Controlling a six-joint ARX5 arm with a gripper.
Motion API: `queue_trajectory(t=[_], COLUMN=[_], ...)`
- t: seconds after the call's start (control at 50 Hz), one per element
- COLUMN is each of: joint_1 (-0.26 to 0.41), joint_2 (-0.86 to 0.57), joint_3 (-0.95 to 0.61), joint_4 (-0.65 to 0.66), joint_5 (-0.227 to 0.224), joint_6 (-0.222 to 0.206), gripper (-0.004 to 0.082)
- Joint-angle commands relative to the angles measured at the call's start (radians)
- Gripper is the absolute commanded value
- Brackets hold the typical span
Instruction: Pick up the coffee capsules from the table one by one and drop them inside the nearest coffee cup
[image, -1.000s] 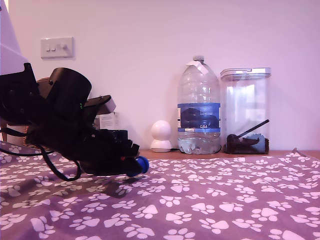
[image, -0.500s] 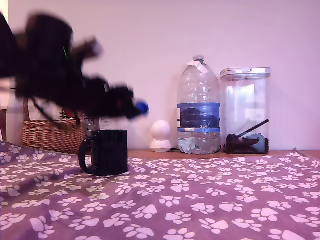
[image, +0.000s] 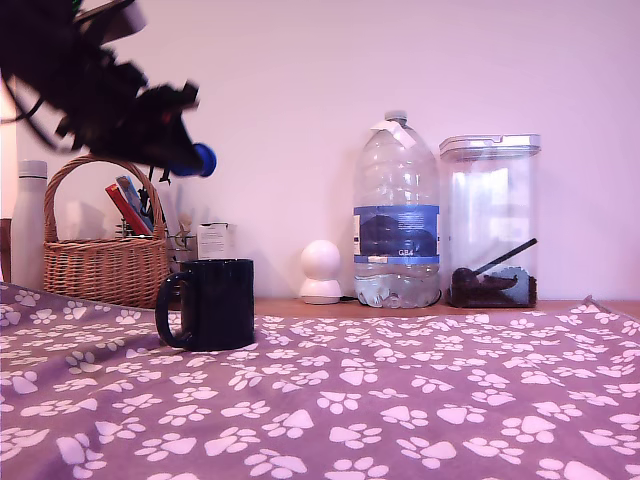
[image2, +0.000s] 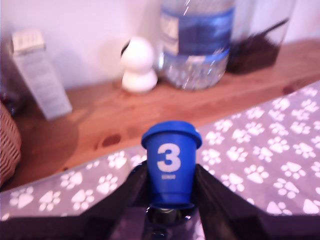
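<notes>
My gripper (image: 190, 160) hangs high at the exterior view's left, well above the table (image: 400, 400), shut on a small bright blue coffee capsule (image: 203, 159). The wrist view shows that capsule (image2: 171, 162) close up between the two black fingers (image2: 212, 192); it is cup-shaped with a white "3" on it. The glossy black coffee cup (image: 212, 303) stands upright on the purple paw-print cloth, below the gripper and slightly to its right in the exterior view. Its handle points to the exterior view's left.
A wicker basket (image: 100, 265) with tools stands behind the cup at the left. Along the wooden back edge (image2: 100, 125) are a white round device (image: 322, 272), a large clear water bottle (image: 398, 215) and a clear plastic container (image: 492, 220).
The arm has risen from cloth level to high at the left, carrying the blue capsule up with it. The cup and the basket behind it have come into view.
</notes>
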Motion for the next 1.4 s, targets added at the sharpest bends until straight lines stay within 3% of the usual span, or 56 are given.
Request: queue_trajectory(t=[0.0, 0.32, 0.6, 1.04, 1.1, 1.2, 1.24, 1.38], joint_1=[0.002, 0.014, 0.014, 0.026, 0.026, 0.025, 0.025, 0.025], joint_2=[0.032, 0.216, 0.387, 0.476, 0.476, 0.476, 0.476, 0.476], joint_3=[0.051, 0.374, 0.563, 0.611, 0.611, 0.611, 0.611, 0.611], joint_4=[-0.064, -0.426, -0.616, -0.706, -0.700, -0.693, -0.693, -0.695], joint_5=[0.011, 0.016, 0.009, 0.008, 0.008, 0.008, 0.008, 0.009], joint_6=[-0.002, 0.011, 0.016, 0.017, 0.030, 0.033, 0.032, 0.032], gripper=[0.0054, 0.0054, 0.0054, 0.0068, 0.0160, 0.0490, 0.0583, 0.0620])
